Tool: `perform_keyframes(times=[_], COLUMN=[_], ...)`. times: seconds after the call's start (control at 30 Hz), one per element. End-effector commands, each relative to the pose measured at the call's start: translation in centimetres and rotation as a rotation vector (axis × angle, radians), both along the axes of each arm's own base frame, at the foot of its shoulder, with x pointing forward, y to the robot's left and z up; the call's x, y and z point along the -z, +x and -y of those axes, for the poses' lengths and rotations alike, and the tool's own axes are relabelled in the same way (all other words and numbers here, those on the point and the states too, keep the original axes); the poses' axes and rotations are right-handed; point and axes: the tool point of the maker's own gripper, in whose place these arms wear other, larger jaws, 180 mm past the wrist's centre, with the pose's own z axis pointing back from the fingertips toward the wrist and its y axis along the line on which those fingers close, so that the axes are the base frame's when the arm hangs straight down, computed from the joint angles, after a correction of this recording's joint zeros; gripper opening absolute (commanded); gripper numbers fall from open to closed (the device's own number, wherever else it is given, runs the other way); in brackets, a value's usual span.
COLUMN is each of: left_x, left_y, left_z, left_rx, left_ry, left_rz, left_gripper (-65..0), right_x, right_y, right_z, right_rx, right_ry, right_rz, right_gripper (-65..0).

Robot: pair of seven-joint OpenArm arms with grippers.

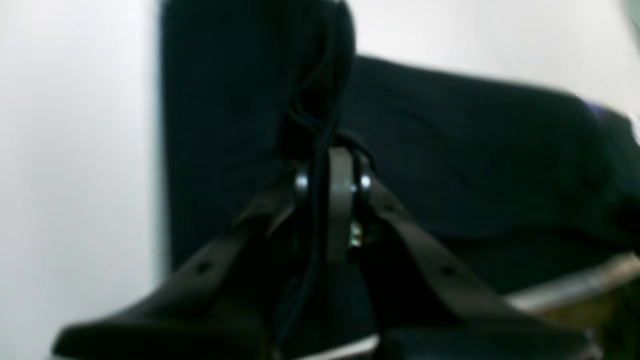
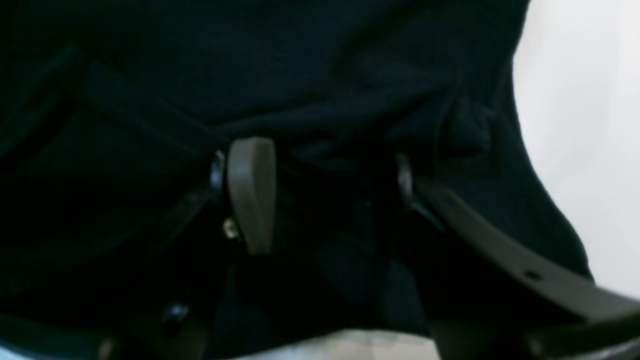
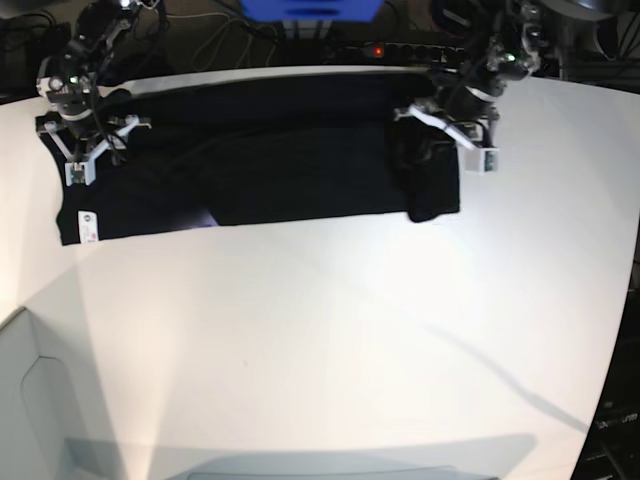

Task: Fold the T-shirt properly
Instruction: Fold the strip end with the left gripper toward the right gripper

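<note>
The black T-shirt lies spread across the far part of the white table, with a small white label at its near left corner and a sliver of purple at the near edge. My left gripper is shut on a fold of the T-shirt at its right end, where the cloth bunches up and hangs doubled. My right gripper stands open at the shirt's left end. Its fingers are wide apart, with black cloth beneath and between them.
Behind the table's far edge stand a blue object, a power strip with a red light and loose cables. A white box edge shows at the near left. The table's right edge drops off to dark floor.
</note>
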Motion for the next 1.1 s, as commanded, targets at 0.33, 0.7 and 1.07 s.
perform_keyframes(times=[0.33,0.7,1.07], left_x=[-2.7,-1.0,-2.1], left_y=[2.2,3.3,3.9], left_z=[12.3,16.0,19.7], left_rx=[0.303,0.443,0.606], left_ry=[-0.178,-0.158,-0.136], left_rz=[0.103,0.09,0.146], left_gripper=[-65.0,-65.0,-65.0], right_x=[-1.3,-1.5,-1.5], right_y=[1.2,1.9,2.2], right_z=[0.5,0.2,-0.2], right_rx=[-0.019,-0.029,-0.056], right_ry=[-0.019,-0.017,-0.022], right_rz=[0.05,0.06,0.055], right_gripper=[-34.0,-34.0,-34.0])
